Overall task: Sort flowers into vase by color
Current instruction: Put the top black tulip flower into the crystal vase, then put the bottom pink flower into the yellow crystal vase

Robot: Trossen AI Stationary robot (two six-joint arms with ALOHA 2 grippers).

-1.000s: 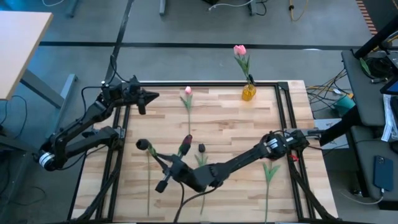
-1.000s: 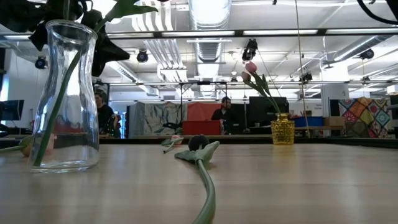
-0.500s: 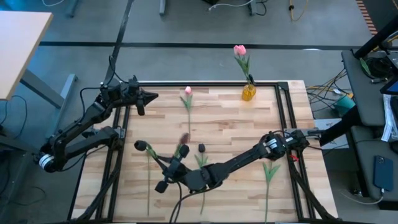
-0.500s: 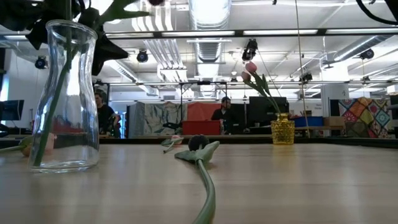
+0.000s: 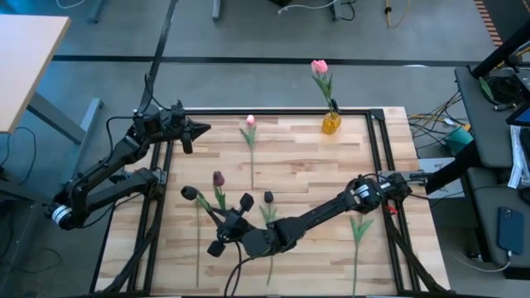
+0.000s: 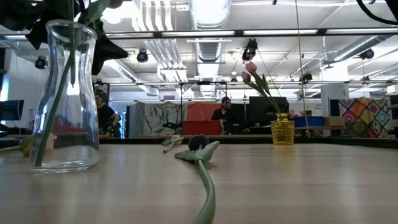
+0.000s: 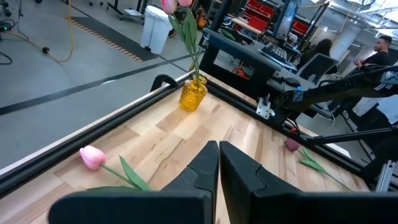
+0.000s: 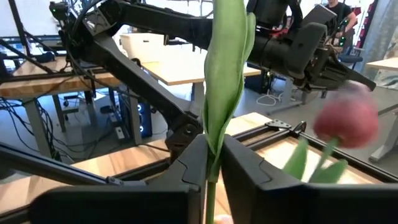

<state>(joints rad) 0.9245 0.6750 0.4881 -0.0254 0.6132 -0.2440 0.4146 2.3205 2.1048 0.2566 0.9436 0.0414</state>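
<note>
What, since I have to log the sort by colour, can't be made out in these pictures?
- Low view: the head of the flower in the glass vase is cut off by the top edge, so its colour is unknown there.
- Right wrist view: the maroon flower head is blurred.
- High view: the yellow vase is too small to count its stems.
- High view: the right arm covers part of the lying dark flower.

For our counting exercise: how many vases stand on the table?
2. A small yellow vase stands at the table's far edge, holding pink tulips. A clear glass vase stands close to the low camera, a green stem inside. None seems hidden.
</note>
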